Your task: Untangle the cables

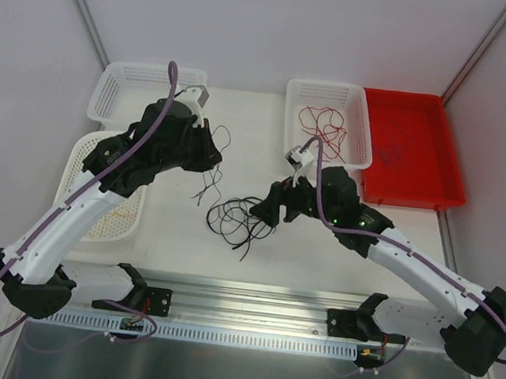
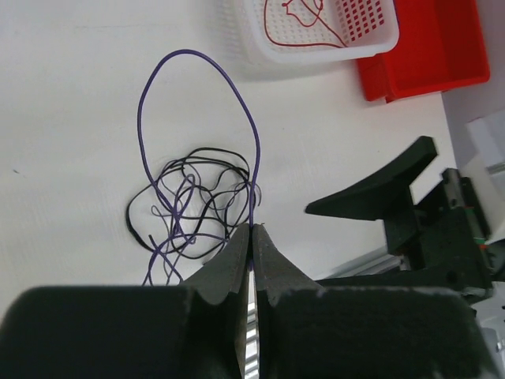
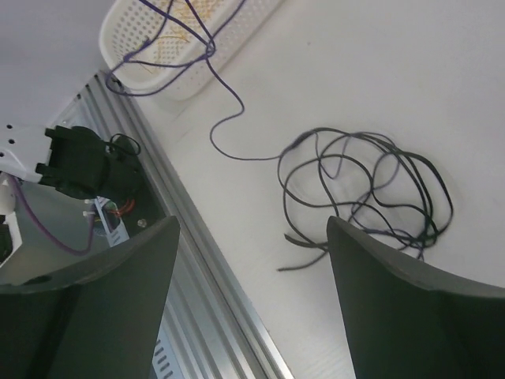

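My left gripper (image 1: pixel 213 156) is shut on a thin dark purple cable (image 2: pixel 140 118), pinched at the fingertips (image 2: pixel 252 230). The cable loops up and trails down to a tangle of black cable (image 1: pixel 237 219) on the white table, and it hangs from the gripper in the top view (image 1: pixel 207 183). The black tangle, threaded with purple, also shows in the left wrist view (image 2: pixel 197 193) and the right wrist view (image 3: pixel 363 185). My right gripper (image 1: pixel 264 210) is open and empty just right of the tangle, its jaws wide apart (image 3: pixel 252 229) above the table. A red cable (image 1: pixel 324 125) lies in the back white basket (image 1: pixel 293 95).
A red tray (image 1: pixel 433 184) stands at the back right. Two white baskets sit on the left, one at the back (image 1: pixel 110 95) and one nearer (image 1: pixel 82 151) that holds yellow-orange cables (image 1: pixel 120 217). An aluminium rail (image 1: pixel 252 297) runs along the table's near edge.
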